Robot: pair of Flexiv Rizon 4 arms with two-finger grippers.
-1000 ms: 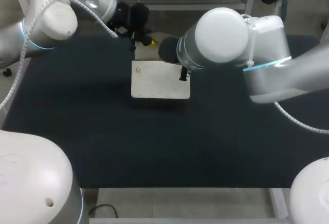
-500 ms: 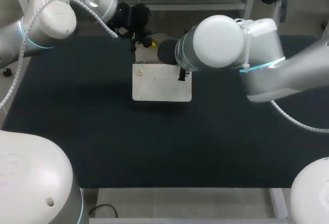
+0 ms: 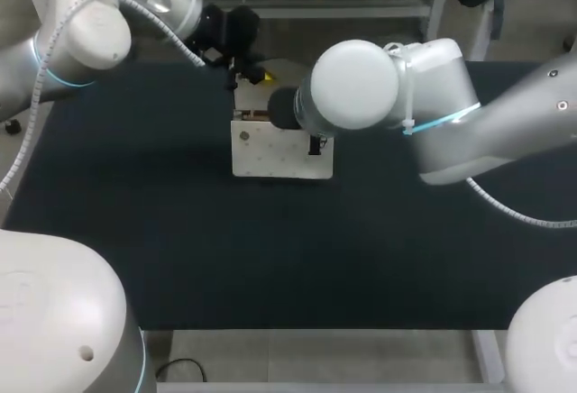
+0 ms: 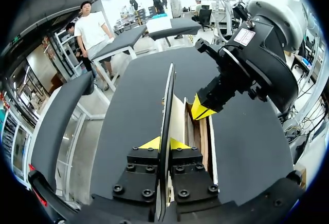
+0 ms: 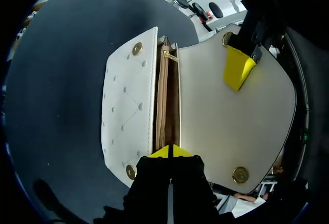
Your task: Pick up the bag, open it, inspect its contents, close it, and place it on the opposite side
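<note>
Bag flap clamped in left hand, clear from wrist only.

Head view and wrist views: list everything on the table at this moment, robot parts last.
bag: one, cream, mid-table toward the far edge, mouth open.
flap: one, cream, lifted off the bag's front.
snaps: four, gold, two on the flap, two on the front.
table: one, black, under the bag.
left arm: one, white, far left corner.
right arm: one, white, reaching over the bag.
left gripper: one, yellow tips, shut on the flap.
right gripper: one, yellow tips, seemingly shut on the mouth's end.
</note>
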